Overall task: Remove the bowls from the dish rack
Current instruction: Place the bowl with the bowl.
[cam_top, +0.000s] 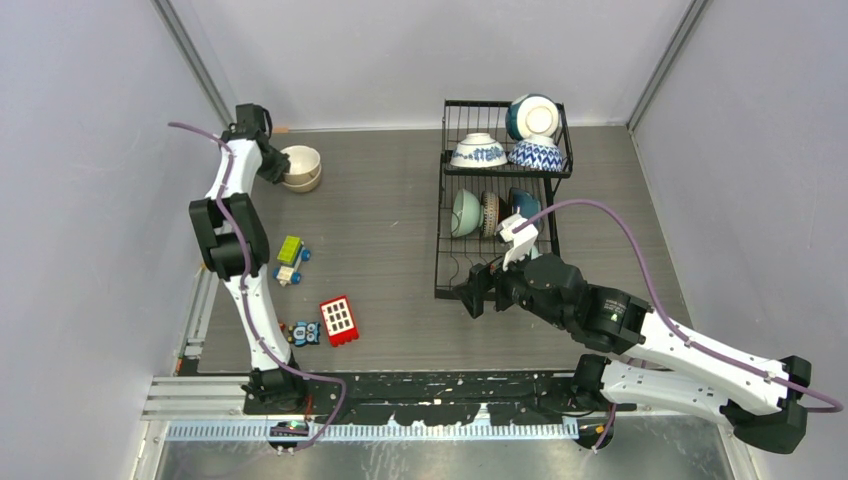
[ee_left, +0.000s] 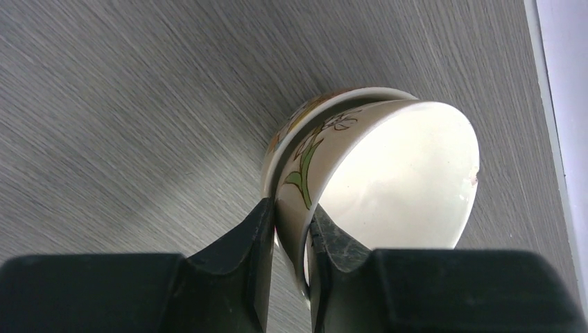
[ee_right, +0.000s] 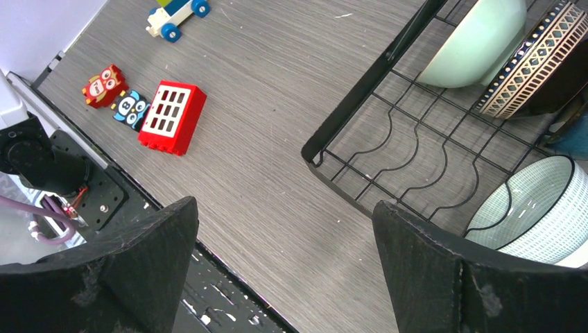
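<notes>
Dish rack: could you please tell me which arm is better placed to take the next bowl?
Right. The right gripper, jaws open, hovers beside the dish rack, near a ribbed bowl; the left gripper is across the table, straddling the rim of a cream bowl.

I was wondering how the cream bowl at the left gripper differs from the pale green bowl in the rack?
The cream bowl sits upright, nested in another bowl on the table; the pale green bowl stands on edge in the dish rack. The cream bowl bears a leafy motif; the green one looks plain. The left gripper straddles the cream bowl's wall; nothing grips the green one. Both are small and round.
</notes>
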Controlling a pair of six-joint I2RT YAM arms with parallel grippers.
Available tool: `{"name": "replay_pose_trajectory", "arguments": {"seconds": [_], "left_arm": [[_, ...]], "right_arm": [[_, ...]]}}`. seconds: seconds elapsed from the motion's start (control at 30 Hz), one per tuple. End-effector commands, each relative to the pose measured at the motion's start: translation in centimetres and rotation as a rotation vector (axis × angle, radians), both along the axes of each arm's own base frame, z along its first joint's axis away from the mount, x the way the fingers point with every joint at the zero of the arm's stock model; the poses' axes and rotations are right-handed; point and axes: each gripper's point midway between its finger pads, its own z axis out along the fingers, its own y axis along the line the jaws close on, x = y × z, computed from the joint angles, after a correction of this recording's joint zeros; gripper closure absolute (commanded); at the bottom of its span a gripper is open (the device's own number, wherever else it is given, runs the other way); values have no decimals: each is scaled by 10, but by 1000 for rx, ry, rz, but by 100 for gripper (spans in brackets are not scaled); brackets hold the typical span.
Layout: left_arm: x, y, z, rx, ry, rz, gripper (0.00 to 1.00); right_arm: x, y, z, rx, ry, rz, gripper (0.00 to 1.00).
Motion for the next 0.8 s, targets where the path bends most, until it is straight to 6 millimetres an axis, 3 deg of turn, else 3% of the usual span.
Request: {"name": "replay_pose_trajectory", "arguments": {"seconds": [0.0,0.17,0.5,0.77], "left_arm": [[17,-5,25,2,-79,-30,76],[16,-6,27,-2,-81,-39,73],[15,-7,61,21,-132,-77,57],[0,-3,74,56,-120,-78,53]], "right_arm": [[4,-1,11,30,-35,-19,1],[5,-1,11,29,-35,-21,1],[5,1,14,32,-38,-15,1],[4,0,16,40,-37,-16,1]]}}
